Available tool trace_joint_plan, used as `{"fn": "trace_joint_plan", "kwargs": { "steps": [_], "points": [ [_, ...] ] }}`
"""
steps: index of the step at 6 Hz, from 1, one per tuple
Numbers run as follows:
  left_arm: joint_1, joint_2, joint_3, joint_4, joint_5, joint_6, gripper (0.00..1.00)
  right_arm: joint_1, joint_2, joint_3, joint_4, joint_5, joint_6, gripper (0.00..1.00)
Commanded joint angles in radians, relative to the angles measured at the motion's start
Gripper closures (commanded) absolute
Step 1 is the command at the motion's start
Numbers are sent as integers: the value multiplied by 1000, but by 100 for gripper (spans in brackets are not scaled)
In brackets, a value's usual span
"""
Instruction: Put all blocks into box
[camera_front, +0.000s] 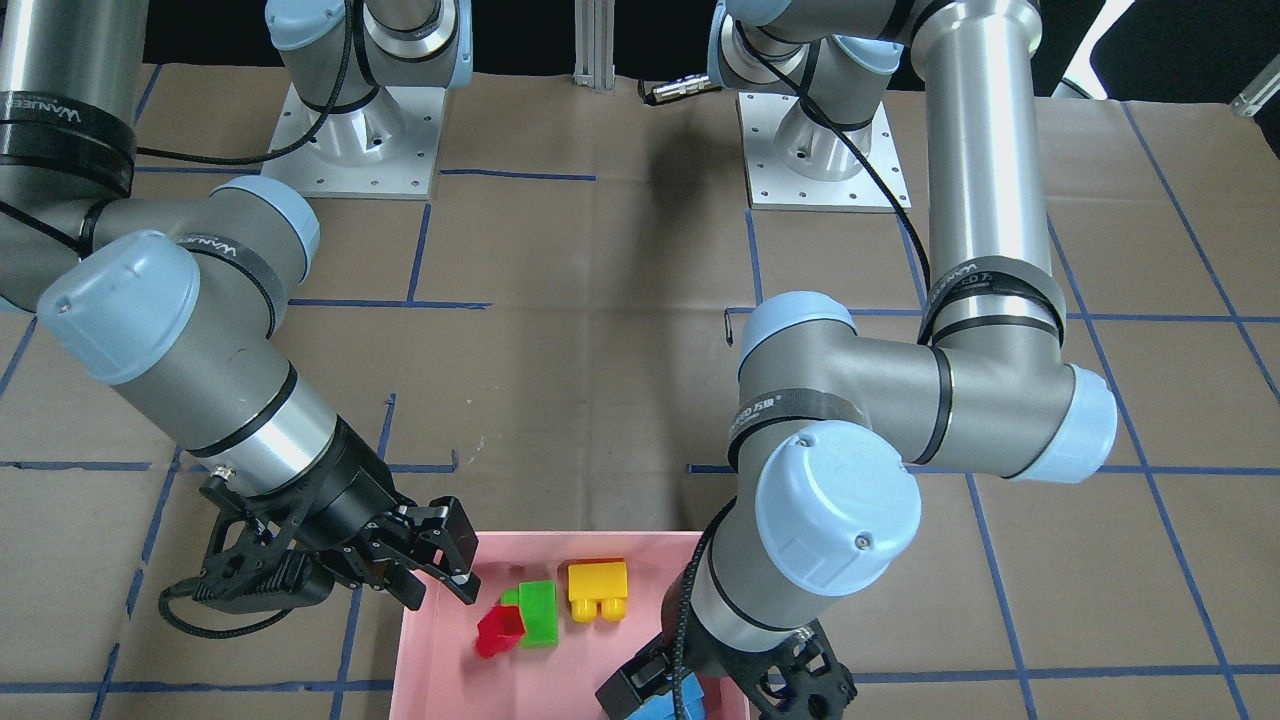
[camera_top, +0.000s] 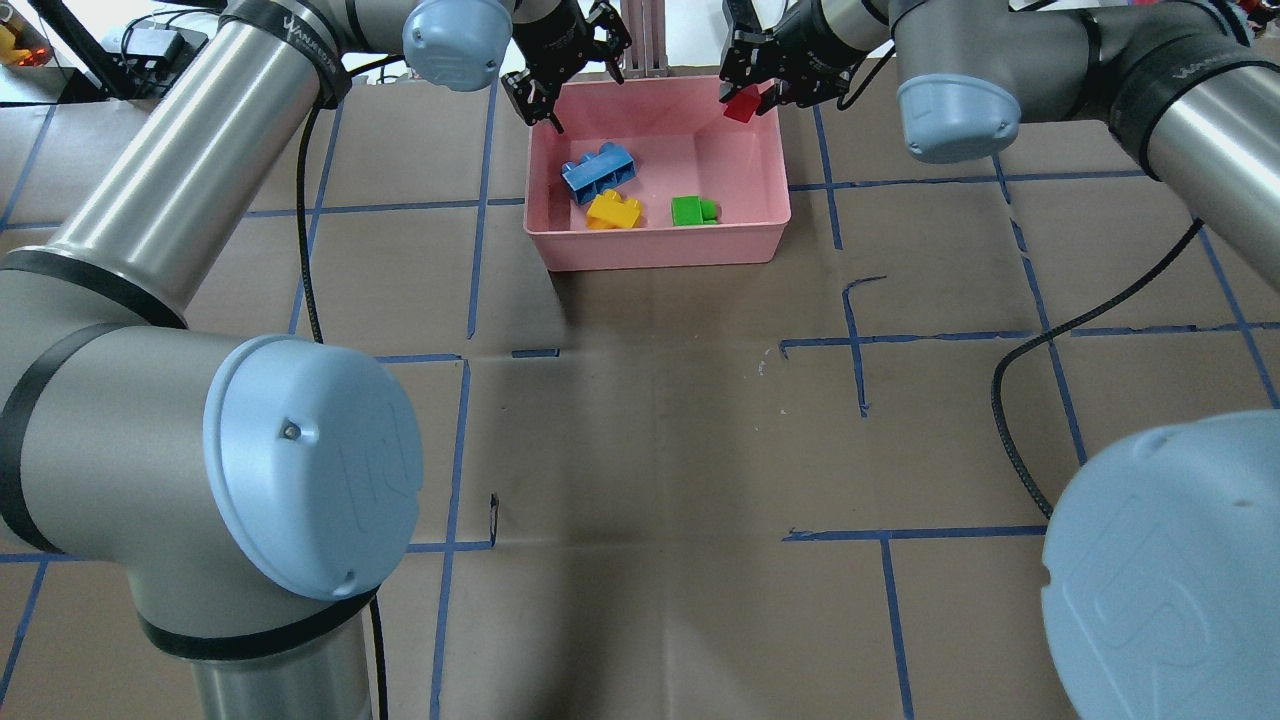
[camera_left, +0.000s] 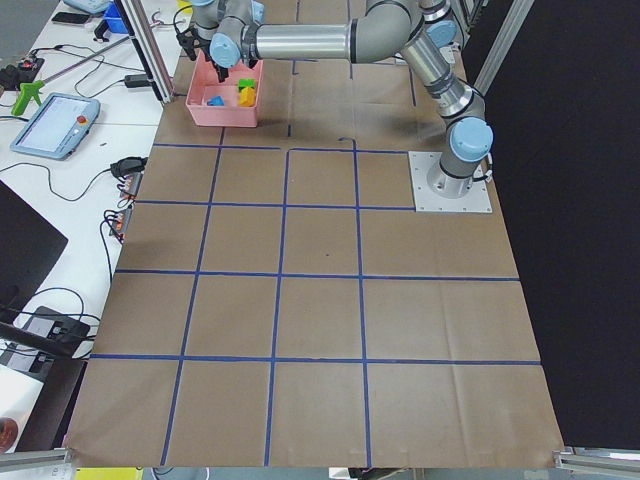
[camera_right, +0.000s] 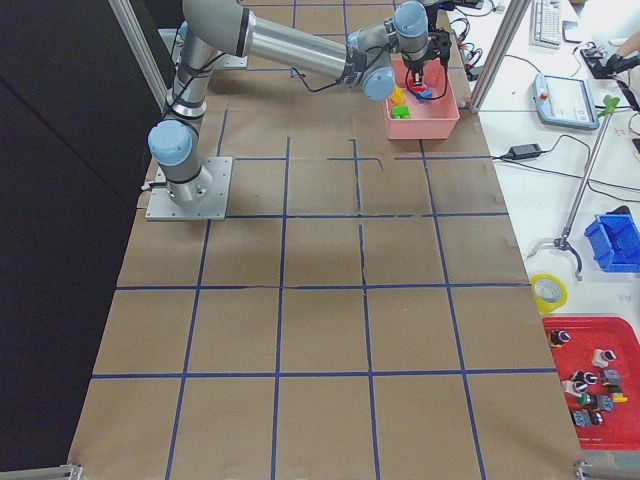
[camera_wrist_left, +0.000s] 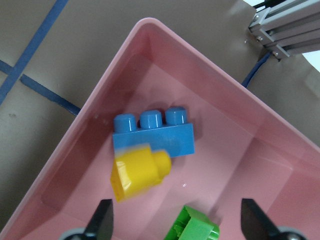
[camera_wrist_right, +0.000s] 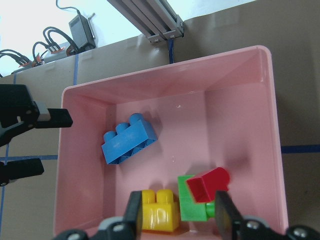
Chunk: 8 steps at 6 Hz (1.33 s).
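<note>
Box (camera_top: 655, 245): pink, shallow, rounded corners. It stands on the table (camera_top: 650, 420) at the edge far from the robot's bases.

Blue block (camera_top: 598, 172): three studs, lying on its side on the box floor. It is in the half of the box on the left arm's side, about midway between the long walls.

Yellow block (camera_top: 613, 210): two studs, on the box floor just beside the blue block, between it and the box wall nearest the robot.

Green block (camera_top: 692, 210): on its side on the box floor, close to the box wall nearest the robot. It is toward the right arm's side and apart from the yellow block.

Red block (camera_front: 500, 630): small and tilted, inside the box outline on the right arm's side. In the right wrist view it overlaps the green block. In the overhead view it shows high up by the right arm's fingers. Neither finger holds it. Whether it touches the box floor cannot be told.

Right end effector (camera_front: 440, 598): above the box's corner nearest the robot on the right arm's side. Its fingers are spread apart and grasp nothing, with the red block just clear of them.

Left end effector (camera_wrist_left: 176, 207): above the box's end on the left arm's side. Its fingers are spread wide and empty, looking down on the blue, yellow and green blocks.
</note>
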Motion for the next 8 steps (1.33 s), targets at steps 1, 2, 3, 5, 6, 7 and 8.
{"fn": "trace_joint_plan", "kwargs": {
  "steps": [1, 2, 3, 5, 6, 7, 8],
  "points": [
    [82, 37, -11, -35, -7, 156, 1, -1, -9, 13, 10, -11, -11, 1],
    [139, 68, -20, -87, 2, 293, 1, -9, -29, 16, 19, -34, -57, 1],
    [202, 98, -34, -135, 3, 420, 1, -24, -63, 19, 37, -105, -100, 1],
    [285, 184, -89, -210, 101, 704, 1, -78, -179, 65, 308, -189, -245, 1],
    [272, 267, -150, -230, 123, 732, 1, -99, -256, 117, 394, -271, -288, 1],
    [231, 359, -198, -276, 123, 733, 0, -110, -347, 149, 510, -357, -293, 1],
    [112, 416, -218, -316, 152, 725, 0, -109, -439, 168, 599, -440, -290, 1]
  ]
}}
